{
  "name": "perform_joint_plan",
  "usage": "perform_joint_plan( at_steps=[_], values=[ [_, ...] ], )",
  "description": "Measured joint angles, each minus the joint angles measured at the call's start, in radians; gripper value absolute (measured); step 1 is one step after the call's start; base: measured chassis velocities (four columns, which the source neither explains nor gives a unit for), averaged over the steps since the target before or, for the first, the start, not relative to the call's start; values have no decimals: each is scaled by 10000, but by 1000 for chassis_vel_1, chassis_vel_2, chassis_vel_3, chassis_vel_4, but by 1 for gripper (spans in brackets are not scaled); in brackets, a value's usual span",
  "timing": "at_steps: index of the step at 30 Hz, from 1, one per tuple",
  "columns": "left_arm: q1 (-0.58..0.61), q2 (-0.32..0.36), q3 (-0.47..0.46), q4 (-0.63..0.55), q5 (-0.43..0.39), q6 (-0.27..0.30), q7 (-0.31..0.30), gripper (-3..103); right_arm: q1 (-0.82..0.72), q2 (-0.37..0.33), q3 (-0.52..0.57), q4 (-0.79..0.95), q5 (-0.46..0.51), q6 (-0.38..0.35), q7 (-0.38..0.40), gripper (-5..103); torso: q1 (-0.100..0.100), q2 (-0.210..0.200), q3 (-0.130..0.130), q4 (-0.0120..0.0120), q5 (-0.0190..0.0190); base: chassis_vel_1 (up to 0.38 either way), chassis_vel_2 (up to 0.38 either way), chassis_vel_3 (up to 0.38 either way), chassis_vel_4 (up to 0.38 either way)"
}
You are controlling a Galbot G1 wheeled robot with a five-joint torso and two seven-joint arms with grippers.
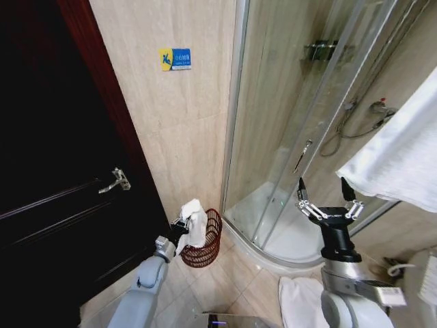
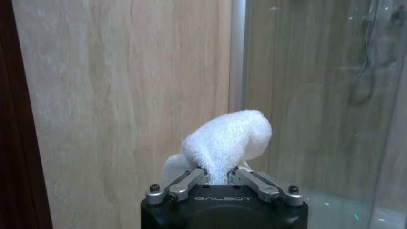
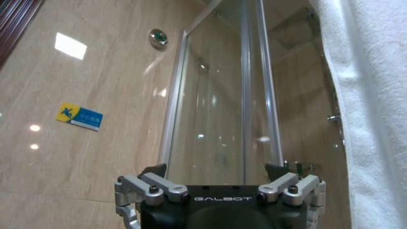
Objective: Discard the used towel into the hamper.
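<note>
The used towel (image 1: pixel 195 222), small and white, is pinched in my left gripper (image 1: pixel 183 226) and hangs over the near rim of the hamper (image 1: pixel 206 243), a dark reddish-brown wire basket on the floor by the wall. In the left wrist view the towel (image 2: pixel 226 145) bulges up from between the shut fingers (image 2: pixel 184 183). My right gripper (image 1: pixel 330 198) is raised in front of the shower enclosure, open and holding nothing; its spread fingers (image 3: pixel 156 183) show in the right wrist view.
A dark wooden door (image 1: pixel 61 178) with a lever handle stands on the left. A glass shower enclosure (image 1: pixel 300 137) fills the right. A large white towel (image 1: pixel 403 157) hangs at the far right, and a white mat (image 1: pixel 297 301) lies on the floor.
</note>
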Motion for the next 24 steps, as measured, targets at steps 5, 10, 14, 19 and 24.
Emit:
perform_joint_plan(
  at_steps=[5,10,14,19,24],
  values=[
    [-177,52,78,569,43,-116,-14,10,-79,64,-143,9,-322,341,337,100,-6,1,-1,-1,-1,-26,38,33,-42],
    [-299,90,233,1091,165,-301,-20,10,128,61,-252,-122,-733,1005,1041,100,-4,0,0,1,-1,-8,19,9,-18],
    [-371,92,407,1367,283,-416,32,10,110,32,-298,-195,-812,1132,1053,100,-4,0,-1,-1,-1,0,0,0,0],
    [-583,-101,686,1986,553,-687,-176,10,87,-42,-303,-279,-843,1333,1030,100,-6,1,-2,-1,0,0,0,0,0],
    [-837,-389,880,2503,784,-806,-280,10,30,-163,-234,-227,-829,1363,1003,100,-5,1,-2,-1,0,0,0,0,0]
  ],
)
